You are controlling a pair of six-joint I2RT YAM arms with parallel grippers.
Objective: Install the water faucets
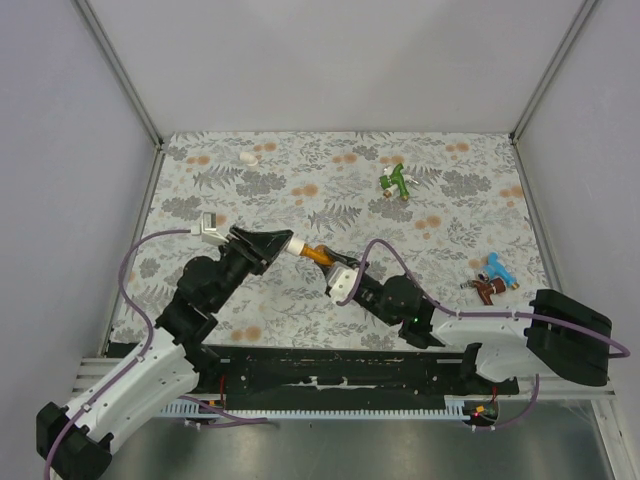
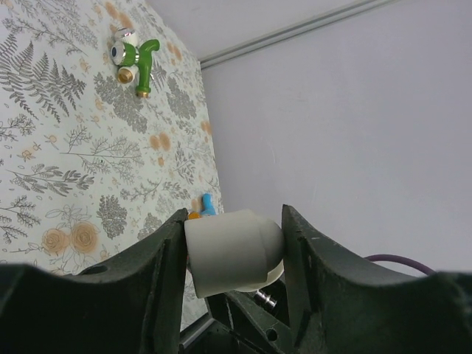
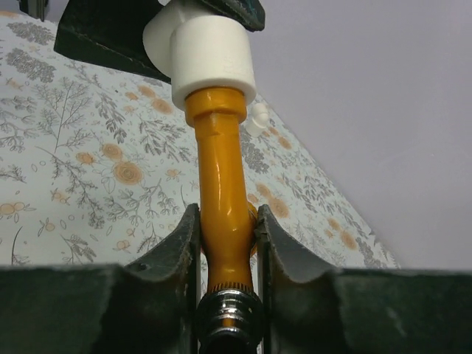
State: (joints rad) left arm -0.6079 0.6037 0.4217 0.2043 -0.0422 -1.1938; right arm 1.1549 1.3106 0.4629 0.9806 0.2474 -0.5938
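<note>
My left gripper point(image 1: 278, 247) is shut on a white fitting point(image 1: 298, 247), seen between its fingers in the left wrist view point(image 2: 232, 249). My right gripper point(image 1: 340, 270) is shut on the orange faucet point(image 1: 320, 256). In the right wrist view the orange faucet point(image 3: 221, 177) runs up from my jaws, and its end sits inside the white fitting point(image 3: 210, 55). Both are held above the table. A green faucet point(image 1: 397, 182) lies at the back right; it also shows in the left wrist view point(image 2: 136, 59). A blue faucet point(image 1: 499, 267) and a dark red faucet point(image 1: 486, 288) lie at the right.
A second small white fitting point(image 1: 248, 157) lies at the back left of the floral table cover point(image 1: 300, 190); it also shows in the right wrist view point(image 3: 257, 120). Grey walls enclose the table on three sides.
</note>
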